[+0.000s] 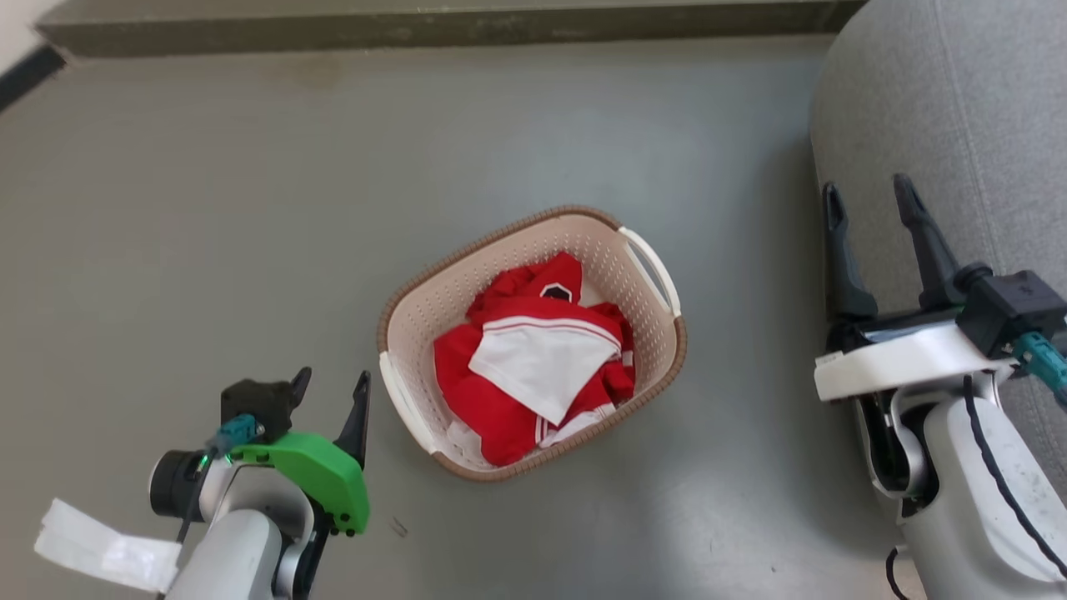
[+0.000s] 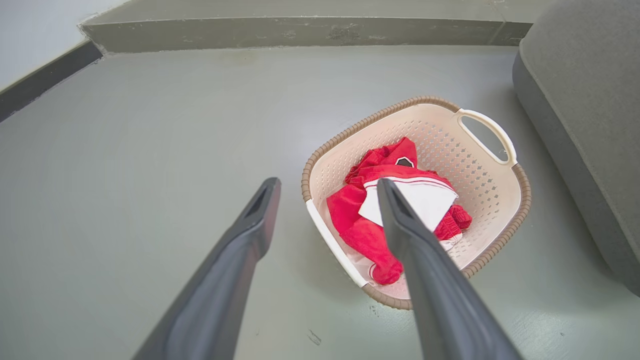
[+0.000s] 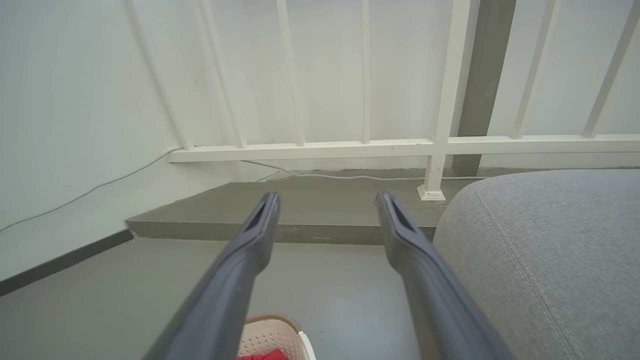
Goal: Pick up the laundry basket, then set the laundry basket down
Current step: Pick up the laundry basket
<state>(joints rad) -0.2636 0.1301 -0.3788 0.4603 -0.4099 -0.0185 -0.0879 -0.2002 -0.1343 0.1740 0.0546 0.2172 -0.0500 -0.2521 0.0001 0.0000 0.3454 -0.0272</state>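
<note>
Your left hand (image 1: pixel 332 379) is spread open and holds nothing, its fingers just beside the laundry basket (image 1: pixel 433 308) at its near white handle (image 1: pixel 404 400), not touching it. Your right hand (image 1: pixel 865 187) is open and empty too, well apart from the basket, over the grey cushion (image 1: pixel 959 100). The basket stands upright on the floor (image 1: pixel 250 208) between your hands, with red and white clothes (image 1: pixel 533 358) heaped inside.

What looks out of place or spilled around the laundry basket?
Nothing spilled or damaged. The laundry basket stands upright on the floor, skewed to the step behind it, with red and white clothes crumpled inside.
</note>
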